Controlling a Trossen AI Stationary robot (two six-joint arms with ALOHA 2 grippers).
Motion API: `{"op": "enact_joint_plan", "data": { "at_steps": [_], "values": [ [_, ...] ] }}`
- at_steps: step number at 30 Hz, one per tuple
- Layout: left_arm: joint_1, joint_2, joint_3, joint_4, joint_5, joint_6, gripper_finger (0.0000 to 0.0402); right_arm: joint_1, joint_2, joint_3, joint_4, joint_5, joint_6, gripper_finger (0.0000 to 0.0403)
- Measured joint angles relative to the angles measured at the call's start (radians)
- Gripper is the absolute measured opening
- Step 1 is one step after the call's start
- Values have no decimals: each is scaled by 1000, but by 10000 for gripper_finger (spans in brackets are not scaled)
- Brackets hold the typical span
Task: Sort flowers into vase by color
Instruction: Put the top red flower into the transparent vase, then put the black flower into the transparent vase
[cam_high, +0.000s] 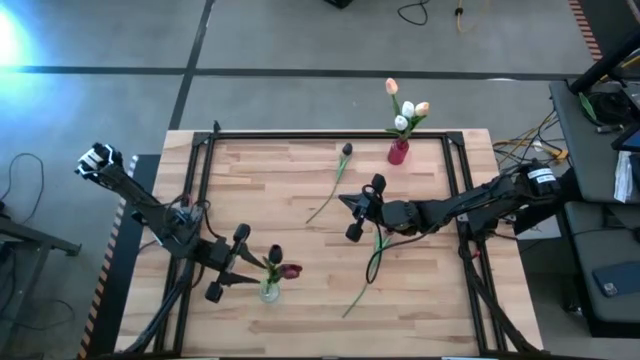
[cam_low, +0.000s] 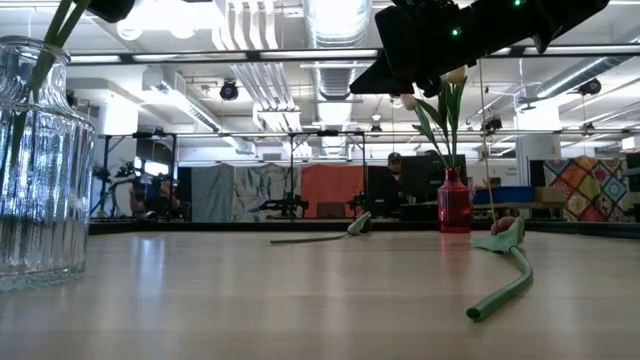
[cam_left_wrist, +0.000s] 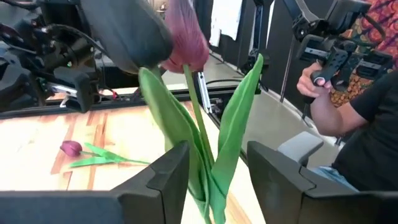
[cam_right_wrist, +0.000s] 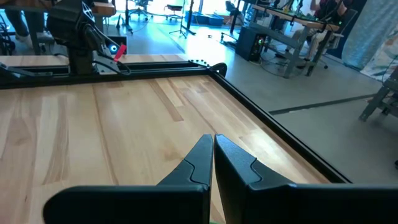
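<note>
Flowers: artificial tulips with thin green stems and long leaves; heads either pale (white, cream, peach) or dark maroon.
Writing: no readable brand or label on anything.
Red vase: stands at the far edge of the tabletop, right of its middle, holding the pale tulips.
Clear vase: ribbed glass, near the front edge, left of the middle; two maroon tulips stand in it, one head dark, one redder.
Loose tulip, far: dark head, lying flat in the middle of the tabletop, head toward the far edge.
Loose tulip, near: curved stem lying right of the middle, running toward the front edge, partly under the right arm.
Left gripper: just beside the clear vase, fingers spread apart on either side of the stems and leaves, not pressing them.
Right gripper: over the middle of the tabletop, fingers pressed together, holding nothing.
Person: beyond the table in the left wrist view, a hand on a dark handle.
</note>
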Motion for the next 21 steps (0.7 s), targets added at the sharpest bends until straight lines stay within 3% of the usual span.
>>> {"op": "enact_joint_plan", "data": {
  "at_steps": [6,13,17,21],
  "values": [
    [0,-82,0,-95,-18,0,148,0,0,0,0,0,-2,9],
    [13,-128,0,-288,-267,-61,142,0,0,1,-1,-1,-25,9],
    [80,-118,-3,-307,-261,-77,114,0,-1,1,-1,-2,-34,9],
    [217,-90,-10,-311,-159,-85,76,6,-4,2,-6,-1,-44,9]
  ]
}}
